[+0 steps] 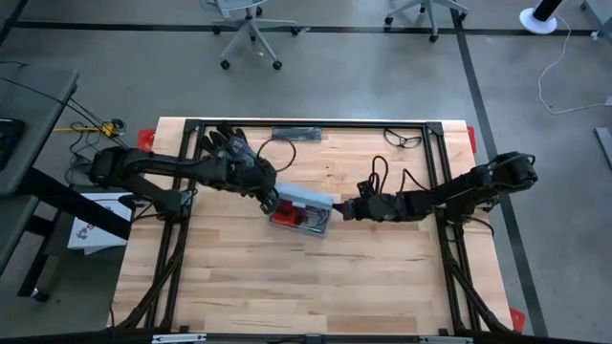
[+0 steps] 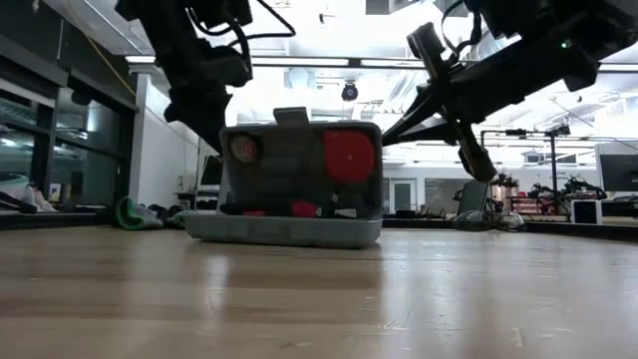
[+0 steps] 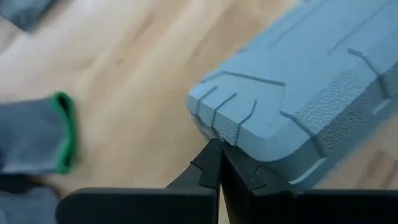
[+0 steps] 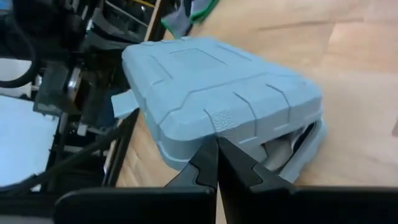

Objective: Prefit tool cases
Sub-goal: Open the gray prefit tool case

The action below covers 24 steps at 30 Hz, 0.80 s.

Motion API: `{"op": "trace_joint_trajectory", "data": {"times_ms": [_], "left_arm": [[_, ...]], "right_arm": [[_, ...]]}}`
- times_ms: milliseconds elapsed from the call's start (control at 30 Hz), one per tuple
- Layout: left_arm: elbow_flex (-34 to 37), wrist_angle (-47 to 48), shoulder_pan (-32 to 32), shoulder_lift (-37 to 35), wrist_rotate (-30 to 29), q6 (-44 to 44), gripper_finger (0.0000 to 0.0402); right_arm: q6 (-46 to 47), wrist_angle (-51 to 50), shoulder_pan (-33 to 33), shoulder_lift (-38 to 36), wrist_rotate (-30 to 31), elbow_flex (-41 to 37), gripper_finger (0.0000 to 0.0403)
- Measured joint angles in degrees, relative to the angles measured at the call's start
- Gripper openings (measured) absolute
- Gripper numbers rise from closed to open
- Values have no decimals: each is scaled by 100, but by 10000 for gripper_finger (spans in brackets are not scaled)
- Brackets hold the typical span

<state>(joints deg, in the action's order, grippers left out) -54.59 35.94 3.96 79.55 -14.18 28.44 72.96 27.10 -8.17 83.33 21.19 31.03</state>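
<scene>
Mid-desk (image 1: 287, 287), I press the tool case's (image 1: 304, 206) raised lid from both sides, left hand (image 1: 272, 203) and right hand (image 1: 341, 210) each pressed together, empty; next, a steady lift.

We see a robotics lab: a wooden workbench (image 1: 287, 277), wheeled office chairs (image 1: 251, 29) (two of them), glass partitions (image 2: 60, 150), ceiling strip lights (image 2: 319, 62).

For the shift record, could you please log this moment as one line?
tool case: lid propped open, mid-table | left gripper: shut, at lid's left corner | right gripper: shut, at lid's right edge | glove: on table
</scene>
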Motion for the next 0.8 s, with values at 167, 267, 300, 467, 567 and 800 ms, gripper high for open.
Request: {"op": "trace_joint_trajectory", "data": {"times_ms": [167, 267, 300, 467, 567, 800], "left_arm": [[0, -274, 517, 12, 39, -451, 0], [0, -749, 888, 138, 29, -762, 0], [0, -1031, 1029, 215, 46, -879, 0], [-43, -1909, 1709, 783, 469, -1388, 0], [-33, -2415, 2060, 1170, 960, -1416, 0], [-982, -2436, 2322, 1799, 1274, -1465, 0]], "right_arm": [[-150, 111, 311, 2, -15, 0, 0], [-278, 100, 513, 2, -97, 0, 0], [-294, 79, 584, 0, -149, 0, 0], [-450, -81, 972, 2, -328, 4, 0], [-490, -243, 1200, 13, -413, 4, 0], [-591, -348, 1405, 13, -999, 4, 0]]}}
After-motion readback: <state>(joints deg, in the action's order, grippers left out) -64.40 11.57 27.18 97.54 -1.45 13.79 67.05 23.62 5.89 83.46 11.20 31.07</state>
